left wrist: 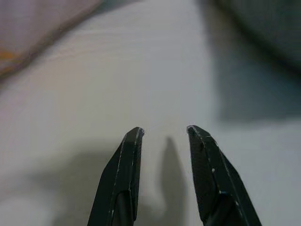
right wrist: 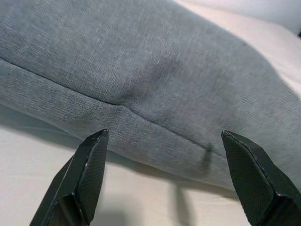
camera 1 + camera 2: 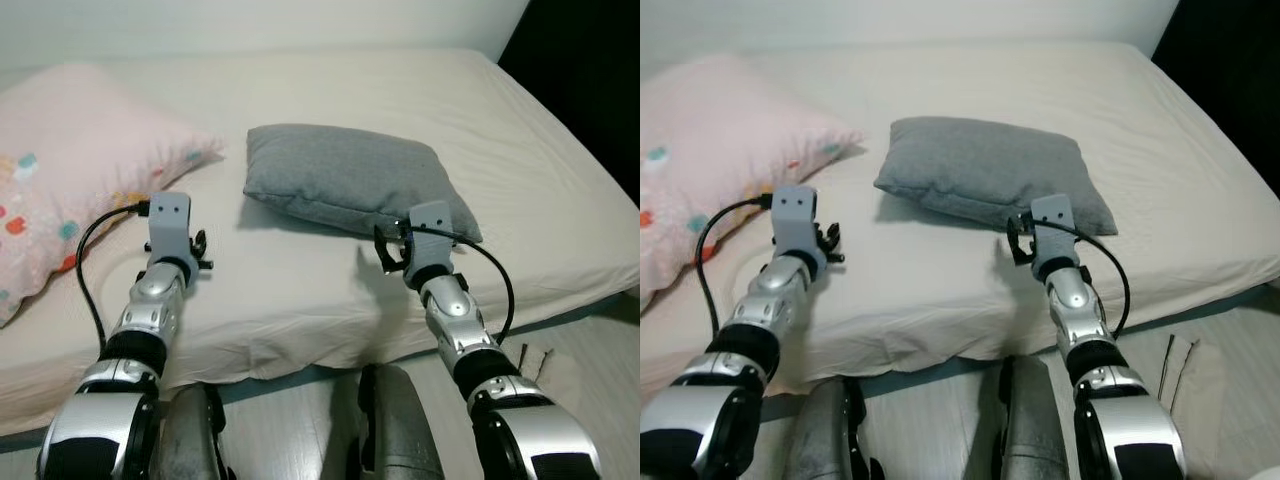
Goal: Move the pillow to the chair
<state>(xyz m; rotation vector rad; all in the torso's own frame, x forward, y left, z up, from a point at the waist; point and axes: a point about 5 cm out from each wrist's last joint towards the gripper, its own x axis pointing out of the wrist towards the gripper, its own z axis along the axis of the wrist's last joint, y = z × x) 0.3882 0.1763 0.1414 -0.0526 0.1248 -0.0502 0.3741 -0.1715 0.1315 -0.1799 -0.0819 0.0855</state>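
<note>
A grey pillow (image 3: 345, 180) lies flat on the middle of the bed (image 3: 300, 300). My right gripper (image 2: 164, 133) is open, just short of the pillow's near seam, with one finger towards each side of that edge and no contact. In the left eye view the right gripper (image 3: 420, 235) sits at the pillow's near right corner. To the left of the pillow, my left gripper (image 1: 164, 128) hovers over bare sheet with its fingers (image 1: 129, 155) a little apart and nothing between them.
A pink patterned pillow (image 3: 70, 160) lies on the bed's left side, close to my left arm (image 3: 150, 310). The bed's front edge runs just before my legs (image 3: 390, 420). Pale floor (image 3: 580, 350) and a dark gap (image 3: 590, 70) lie to the right.
</note>
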